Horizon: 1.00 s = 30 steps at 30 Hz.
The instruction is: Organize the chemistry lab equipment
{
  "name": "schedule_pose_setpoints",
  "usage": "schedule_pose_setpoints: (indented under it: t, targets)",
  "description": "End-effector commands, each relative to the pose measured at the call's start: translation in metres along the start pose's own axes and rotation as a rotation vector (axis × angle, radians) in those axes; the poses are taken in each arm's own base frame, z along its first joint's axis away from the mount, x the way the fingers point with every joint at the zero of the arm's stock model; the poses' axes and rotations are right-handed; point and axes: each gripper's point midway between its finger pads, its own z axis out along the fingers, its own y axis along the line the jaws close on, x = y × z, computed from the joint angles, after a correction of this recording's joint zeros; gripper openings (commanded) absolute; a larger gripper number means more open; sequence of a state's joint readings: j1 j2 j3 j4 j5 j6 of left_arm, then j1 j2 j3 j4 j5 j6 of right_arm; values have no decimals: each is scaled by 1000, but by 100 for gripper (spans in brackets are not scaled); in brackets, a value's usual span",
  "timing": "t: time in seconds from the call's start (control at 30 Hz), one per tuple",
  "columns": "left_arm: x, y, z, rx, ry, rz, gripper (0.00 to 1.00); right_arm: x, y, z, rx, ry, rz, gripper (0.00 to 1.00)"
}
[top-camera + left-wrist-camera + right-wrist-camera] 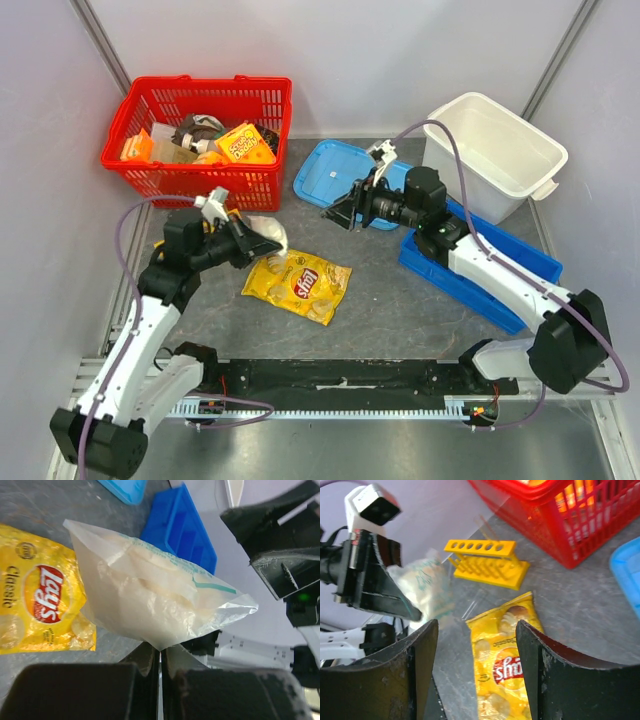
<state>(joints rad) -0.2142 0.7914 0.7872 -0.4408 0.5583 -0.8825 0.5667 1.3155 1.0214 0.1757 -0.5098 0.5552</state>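
My left gripper point(246, 242) is shut on the corner of a clear zip bag point(266, 232) with white contents and holds it above the table. In the left wrist view the bag point(150, 600) hangs out from the closed fingertips of the gripper point(161, 652). My right gripper point(336, 213) is open and empty, hovering at the near edge of the blue lid. In the right wrist view its jaws point(476, 645) frame a yellow Lay's chip bag point(507, 665). Beyond stand a yellow test tube rack point(487, 562) and the held zip bag point(427, 587).
The Lay's bag point(298, 285) lies flat at table centre. A red basket point(200, 175) holding several items stands back left. A blue lid point(330, 172), a white tub point(493, 150) and a long blue bin point(520, 262) are at the right.
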Motion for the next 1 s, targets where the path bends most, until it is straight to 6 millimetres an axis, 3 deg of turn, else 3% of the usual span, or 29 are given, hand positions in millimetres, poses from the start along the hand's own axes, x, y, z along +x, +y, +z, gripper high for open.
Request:
schedule_pose_setpoints:
  t: [0.0,0.17,0.4,0.53,0.6,0.73,0.83,0.97]
  targets:
    - [23,-32,15,193,134,175,2,0,35,14,-138,-1,13,72]
    - [34,-39,28,234,189,195,2,9,59,26,-190,23,-34,74]
    - [37,-36,37,241,229,198,2,25,52,39,-170,49,-32,71]
    - [40,-35,39,258,243,189,2,30,52,47,-192,61,-5,60]
    - [41,-35,39,260,244,190,4,29,49,48,-175,51,3,44]
    - [39,-31,38,236,228,197,34,19,38,48,-101,-2,-3,16]
    - [35,-28,36,201,190,210,61,0,13,41,48,-49,-9,11]
    - [25,-26,29,145,135,271,71,-40,-37,10,247,-147,-25,11]
